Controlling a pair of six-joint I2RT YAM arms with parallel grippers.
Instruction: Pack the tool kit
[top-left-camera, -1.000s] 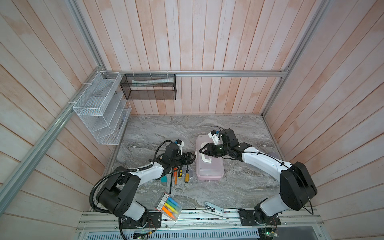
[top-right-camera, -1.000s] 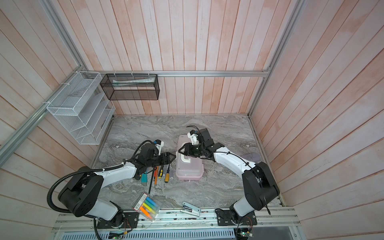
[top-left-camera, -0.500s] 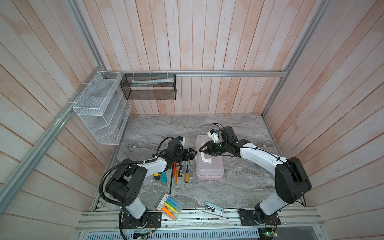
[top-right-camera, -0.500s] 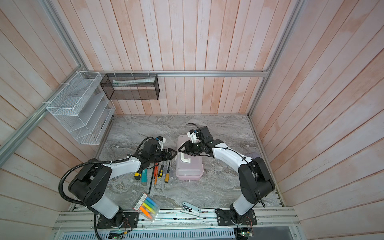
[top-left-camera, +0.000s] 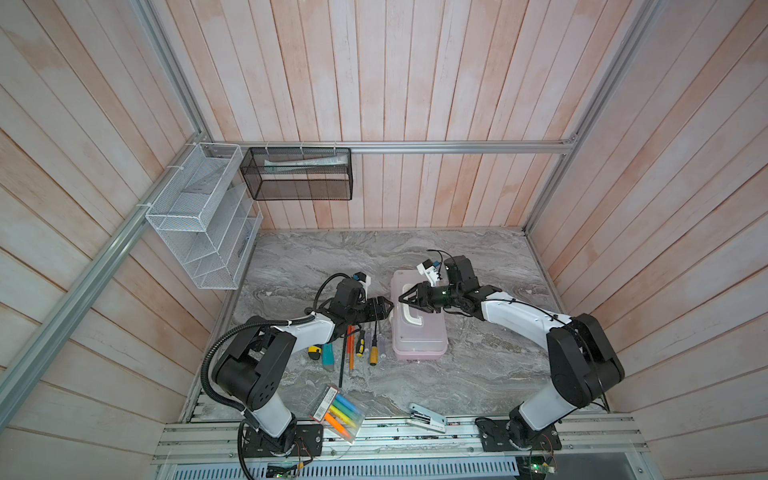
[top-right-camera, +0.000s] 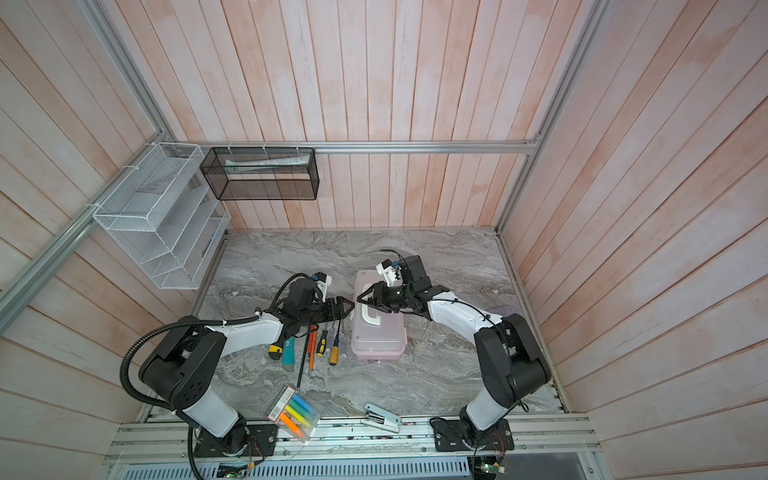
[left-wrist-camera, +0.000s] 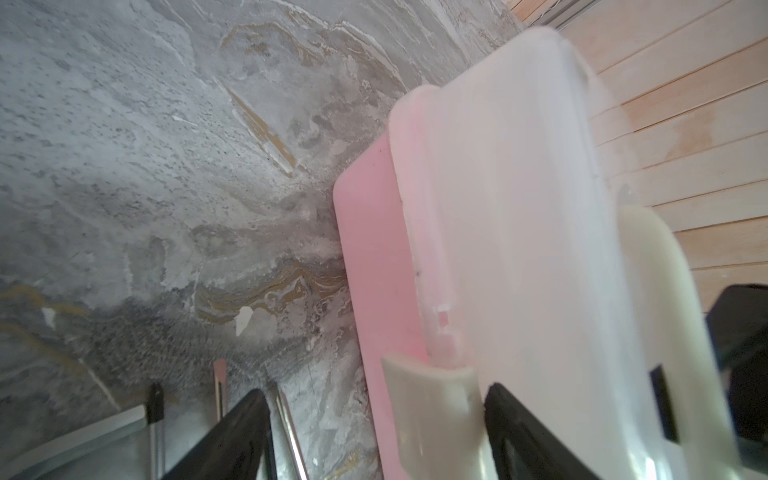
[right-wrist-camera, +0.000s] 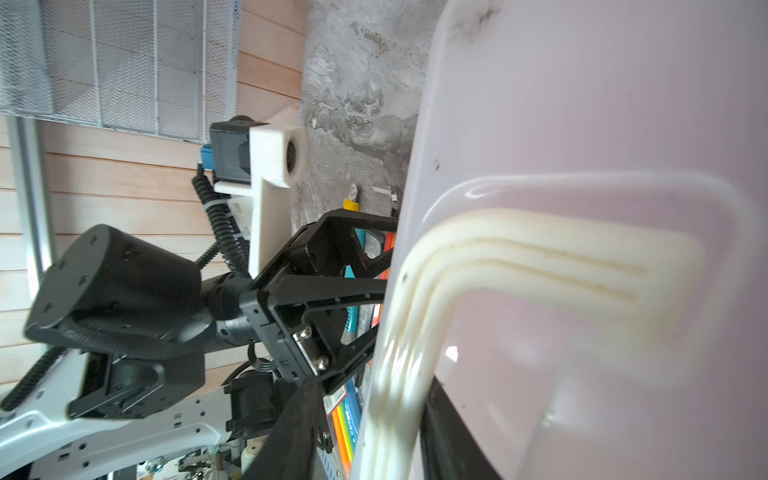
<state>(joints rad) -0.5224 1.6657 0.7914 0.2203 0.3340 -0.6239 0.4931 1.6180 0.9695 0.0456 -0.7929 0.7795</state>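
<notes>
The tool kit (top-left-camera: 419, 338) sits shut, central on the desk (top-left-camera: 478, 266), tools (top-left-camera: 361, 345) loose to its left, as the right end effector (top-left-camera: 402, 298) narrows its jaws astride the white handle (top-left-camera: 406, 318), grip not yet certain. The left end effector (top-left-camera: 389, 310), arm stretched low, has edged in wide open and empty, straddling the latch (left-wrist-camera: 432, 395): opening looks near.

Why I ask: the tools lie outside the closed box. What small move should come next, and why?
Probably close the left gripper on the white latch: its open jaws straddle it, the box is shut, the screwdrivers lie outside, and the right gripper brackets the handle, seemingly to steady it.
</notes>
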